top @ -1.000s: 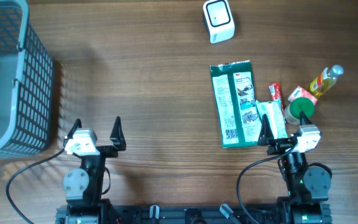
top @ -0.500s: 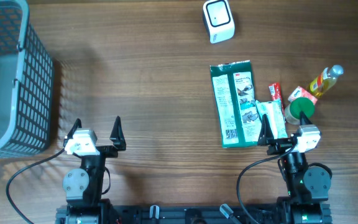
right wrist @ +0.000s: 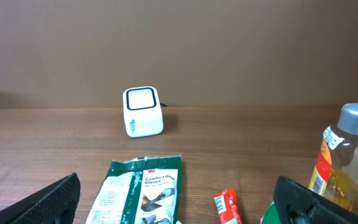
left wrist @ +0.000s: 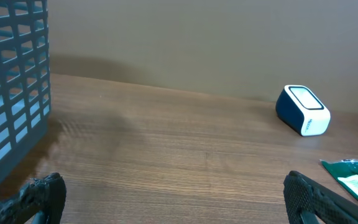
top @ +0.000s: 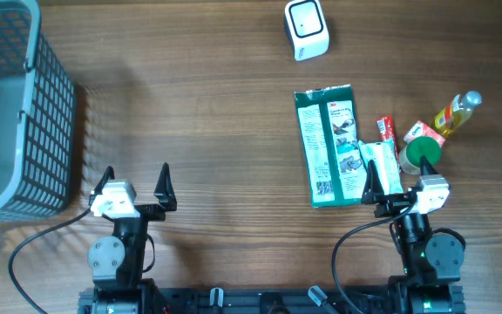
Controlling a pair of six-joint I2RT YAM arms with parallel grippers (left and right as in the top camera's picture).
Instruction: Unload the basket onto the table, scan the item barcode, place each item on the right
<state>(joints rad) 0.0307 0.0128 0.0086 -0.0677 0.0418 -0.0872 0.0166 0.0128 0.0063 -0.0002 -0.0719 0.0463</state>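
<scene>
An item near my right gripper is a green glove package (top: 331, 144), lying flat on the wooden table; it also shows in the right wrist view (right wrist: 140, 190). A white cube-shaped barcode scanner (top: 306, 29) stands at the far middle of the table (right wrist: 143, 111) (left wrist: 302, 109). My right gripper (top: 396, 179) rests at the near edge, just behind the package's near right corner, open with nothing between its fingers (right wrist: 178, 196). Far to the left of the items, my left gripper (top: 136, 183) also stands open and empty over bare wood (left wrist: 173, 193).
Right of the package lie a small red packet (top: 384, 131), a green-lidded item (top: 423, 153) and a yellow-labelled bottle (top: 457, 112) (right wrist: 344, 155). A grey mesh basket (top: 11, 113) fills the far left (left wrist: 11, 93).
</scene>
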